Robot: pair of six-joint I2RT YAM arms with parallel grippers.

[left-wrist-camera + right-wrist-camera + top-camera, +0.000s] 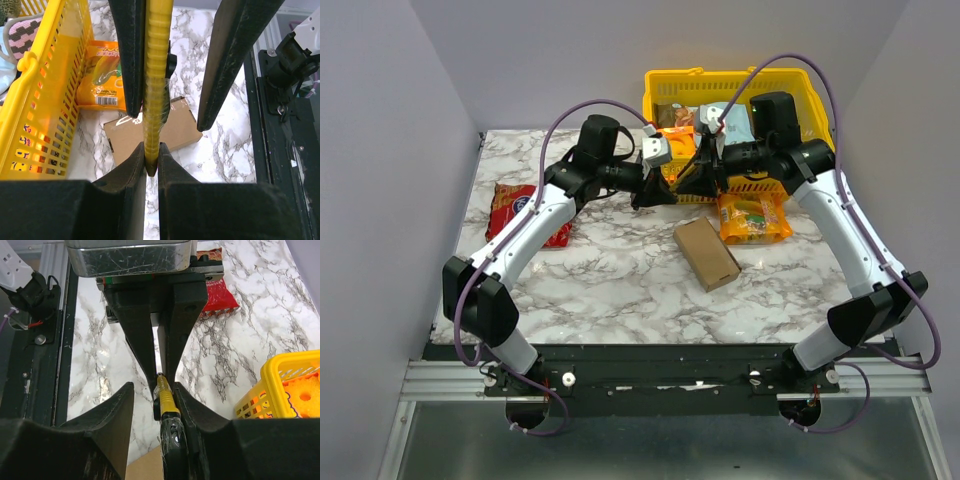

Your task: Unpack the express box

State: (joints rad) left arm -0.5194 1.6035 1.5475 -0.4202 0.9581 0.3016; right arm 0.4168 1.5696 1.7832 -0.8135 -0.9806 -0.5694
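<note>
The express box (pixel 705 253), a flat brown cardboard mailer, lies closed on the marble table in front of the basket; it also shows below the jaws as the box (pixel 182 125) and box corner (pixel 142 471). Above it my left gripper (pixel 151 150) is shut on the ribbed end of a yellow utility knife (pixel 157 75). My right gripper (pixel 152 387) faces it, open round the same knife (pixel 167 402): one finger lies against the knife's side and the other stands apart. From above, the left gripper (pixel 655 190) and right gripper (pixel 698 180) meet nose to nose.
A yellow plastic basket (pixel 815 95) with several packets stands at the back right, its wall (pixel 40 100) close to the left gripper. An orange snack bag (pixel 752 217) lies in front of it. A red snack bag (pixel 510 210) lies at the left edge.
</note>
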